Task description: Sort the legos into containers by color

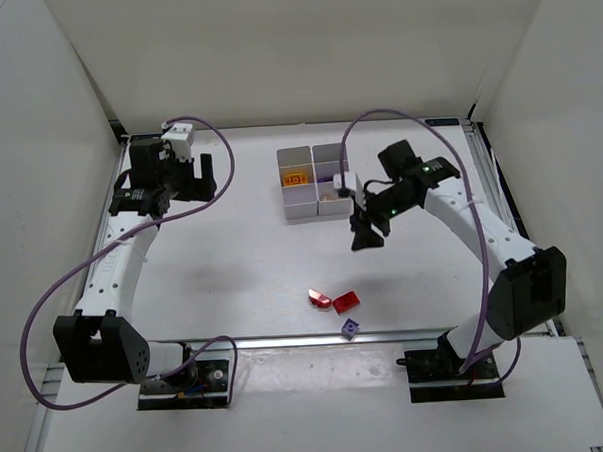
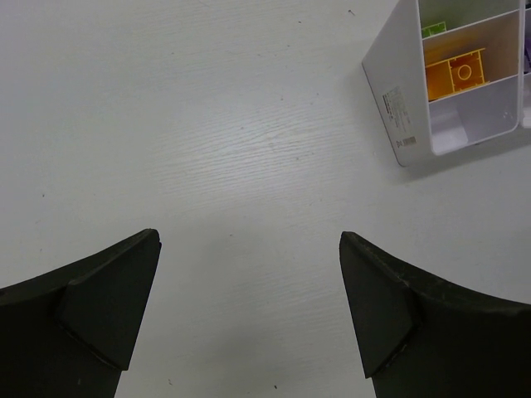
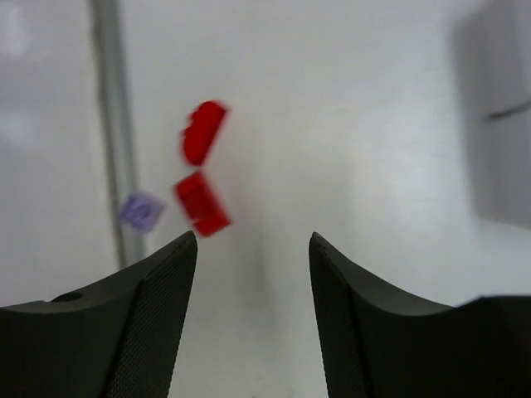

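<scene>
Right gripper (image 1: 365, 239) spread, empty; two red legos (image 1: 347, 302) nearward, slightly left of it; purple lego (image 1: 351, 328) just nearer.

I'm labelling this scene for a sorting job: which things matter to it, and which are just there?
Job: red legos, purple lego, orange lego in the containers.
Just there: purple cables, metal rail.
</scene>
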